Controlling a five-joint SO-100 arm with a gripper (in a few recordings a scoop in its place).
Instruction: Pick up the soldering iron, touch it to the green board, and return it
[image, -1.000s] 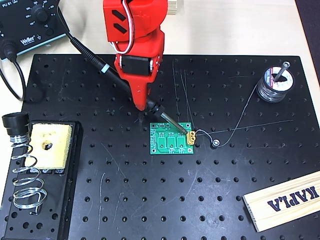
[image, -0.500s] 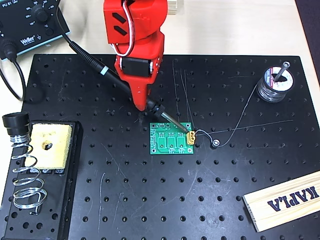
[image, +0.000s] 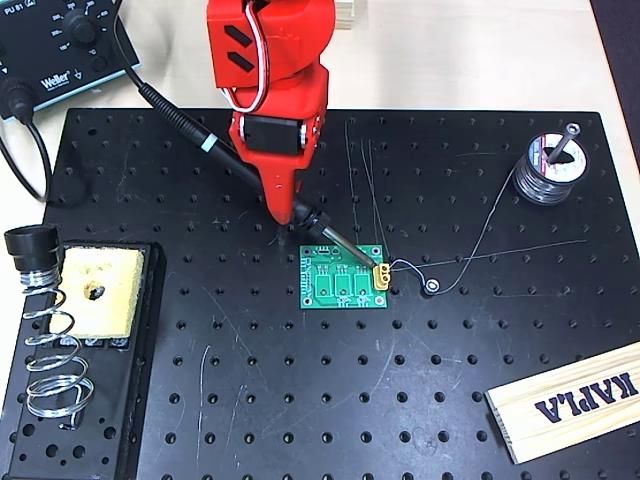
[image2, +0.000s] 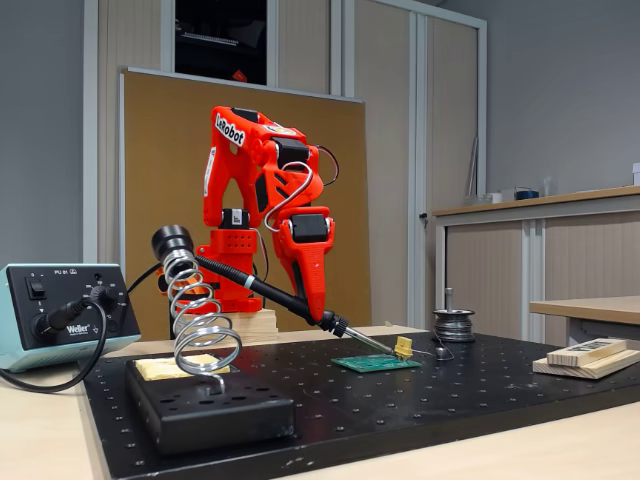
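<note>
Black perforated board (image: 400, 400) covers most of the table and serves as landmark; everything below is placed relative to it. Red arm (image: 270, 60) reaches in over its far edge in the overhead view. Stand block (image: 80, 420) with coil spring (image: 50, 350) and yellow sponge (image: 100, 290) sits on its left side. Weller station (image: 60, 45) stands off the board past its far left corner. Wooden plank (image: 570, 400) marked KAPLA lies at the near right corner. Solder spool (image: 550, 168) sits near the far right corner, its wire trailing toward the centre.

Iron (image: 215, 148) slants across the far-left part of the board, tip down toward the centre. Gripper (image: 290, 205) is clamped on the iron just above the flared collar. PCB (image: 345, 278) lies flat near the board's centre. Iron tip meets the PCB's right edge at the yellow connector (image: 382, 275); fixed view (image2: 404, 347) shows the same contact point.
</note>
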